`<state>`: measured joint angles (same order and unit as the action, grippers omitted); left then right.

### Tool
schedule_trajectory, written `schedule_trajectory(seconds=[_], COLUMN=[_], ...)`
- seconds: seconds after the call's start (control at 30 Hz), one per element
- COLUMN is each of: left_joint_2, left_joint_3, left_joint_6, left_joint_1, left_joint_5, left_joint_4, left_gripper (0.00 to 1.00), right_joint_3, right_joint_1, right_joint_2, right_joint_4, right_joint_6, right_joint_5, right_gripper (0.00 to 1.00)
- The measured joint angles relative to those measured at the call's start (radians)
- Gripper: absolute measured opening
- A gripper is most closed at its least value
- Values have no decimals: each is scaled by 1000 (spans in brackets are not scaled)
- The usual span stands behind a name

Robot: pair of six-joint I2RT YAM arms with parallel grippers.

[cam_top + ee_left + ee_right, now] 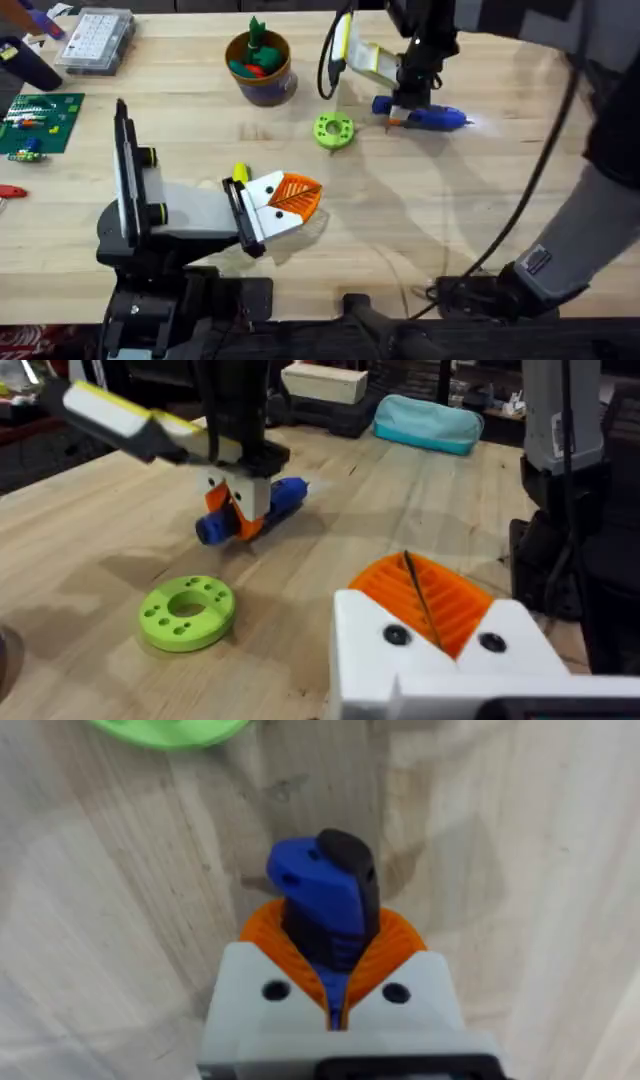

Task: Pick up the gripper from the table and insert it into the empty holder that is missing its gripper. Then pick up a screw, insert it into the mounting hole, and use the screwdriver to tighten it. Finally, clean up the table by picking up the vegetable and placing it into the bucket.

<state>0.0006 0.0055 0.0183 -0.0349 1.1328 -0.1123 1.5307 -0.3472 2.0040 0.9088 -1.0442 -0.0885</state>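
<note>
right gripper (335, 985): clamped on screwdriver (325, 905) lying on table (450, 220) | left gripper (440, 610): fingers together, empty

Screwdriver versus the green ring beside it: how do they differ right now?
The screwdriver is a long blue cylinder lying on its side; the green ring is a flat disc with holes. The right gripper is shut on the screwdriver's handle; the green ring lies free, untouched. Both rest on the table.
</note>
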Motion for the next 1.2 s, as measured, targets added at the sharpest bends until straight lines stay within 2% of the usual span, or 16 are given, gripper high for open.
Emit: schedule_trajectory(seconds=[0.13, 0.37, 0.4, 0.43, 0.5, 0.57, 0.6, 0.8, 1.0, 1.2], left_joint_2=[0, 0, 0, 0, 0, 0, 0, 0, 0, 0], left_joint_3=[0, 0, 0, 0, 0, 0, 0, 0, 0, 0], left_joint_6=[0, 0, 0, 0, 0, 0, 0, 0, 0, 0], left_joint_1=[0, 0, 0, 0, 0, 0, 0, 0, 0, 0], left_joint_5=[0, 0, 0, 0, 0, 0, 0, 0, -2, -11], left_joint_4=[0, 0, 0, 0, 0, 0, 0, 0, 1, 3], left_gripper=[16, 16, 16, 16, 16, 16, 16, 16, 16, 16], right_joint_3=[3, 6, 6, 6, 7, 7, 7, 8, 11, 11], right_joint_1=[2, 2, 2, 2, 1, 1, 1, 1, 1, 1], right_joint_2=[44, 45, 45, 44, 37, 26, -14, -202, -394, -532], right_joint_4=[2, 0, 2, 5, 10, 3, 12, 104, 201, 245], right_joint_6=[-32, -46, -45, -43, -41, -34, -13, 39, 170, 291], right_joint_5=[-10, -12, -12, -13, -15, -15, -15, -15, -12, 22], right_gripper=[34, 31, 67, 169, 464, 778, 989, 996, 997, 996])
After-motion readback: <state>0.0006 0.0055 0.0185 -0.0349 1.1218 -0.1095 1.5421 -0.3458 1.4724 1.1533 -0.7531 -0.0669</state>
